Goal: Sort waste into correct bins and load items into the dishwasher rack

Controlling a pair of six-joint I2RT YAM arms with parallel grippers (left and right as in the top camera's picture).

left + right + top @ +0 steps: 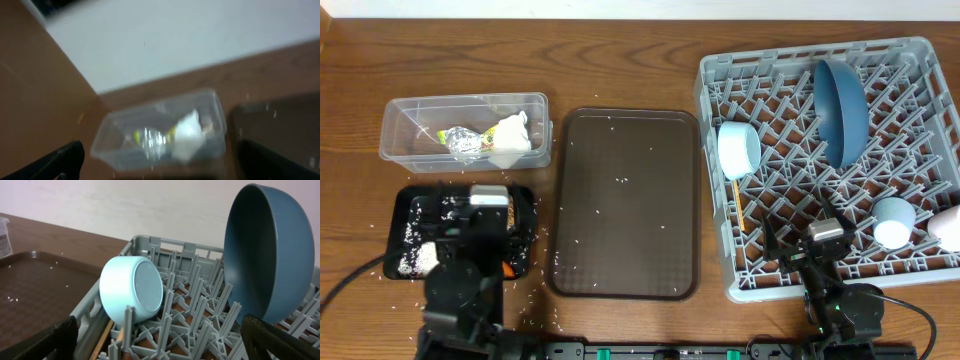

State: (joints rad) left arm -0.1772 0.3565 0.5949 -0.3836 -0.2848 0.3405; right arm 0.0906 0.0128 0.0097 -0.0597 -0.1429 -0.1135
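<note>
The grey dishwasher rack (790, 190) at the right holds the blue bowl (840, 110) upright, the light-blue bowl (738, 150) on its side, the light-blue cup (894, 222) and the pink cup (948, 228). My right gripper (823, 225) is open and empty over the rack's front edge. In its wrist view (165, 347) it faces the two bowls (270, 255). The clear box (410, 125) holds wrappers (460, 140) and tissue (508, 140). The black tray (398, 225) holds rice. My left gripper (485, 200) is open and empty above it. Its blurred wrist view (165, 172) shows the clear box (160, 135).
A brown serving tray (625, 200) with scattered rice grains lies between the bins and the rack. A wooden stick (737, 205) lies in the rack's left side below the light-blue bowl. An orange bit (510, 267) shows at the black tray's front right. Rice grains dot the table nearby.
</note>
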